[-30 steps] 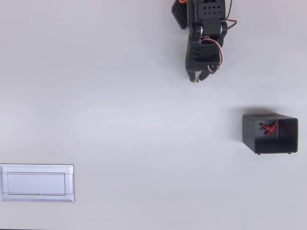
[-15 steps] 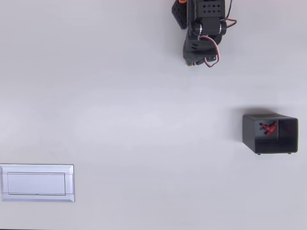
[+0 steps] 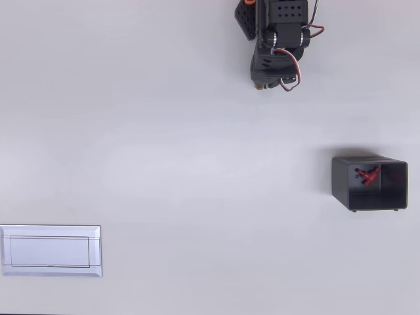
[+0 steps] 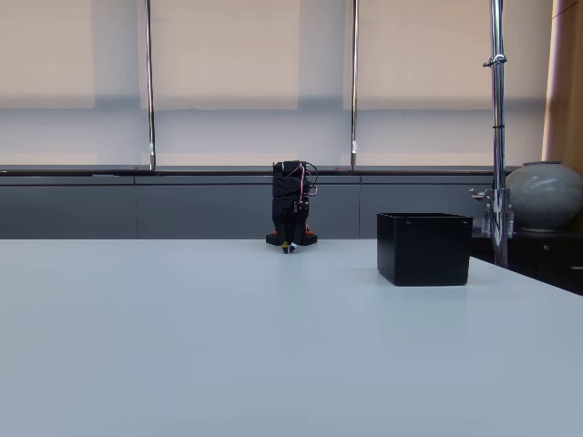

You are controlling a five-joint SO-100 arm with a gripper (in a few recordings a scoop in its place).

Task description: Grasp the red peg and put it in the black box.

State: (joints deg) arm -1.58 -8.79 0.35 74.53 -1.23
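Inside the box (image 3: 369,197), at the overhead view's right, lies the red peg (image 3: 367,175), near the left wall. My tool (image 3: 261,84) is tucked at the arm's base, well apart from the box; I cannot tell its jaw width. On the bench (image 3: 164,151), lower left, lies a white panel (image 3: 50,251).

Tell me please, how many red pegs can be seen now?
1: the red peg lies inside the black box, near its upper left corner in the overhead view.
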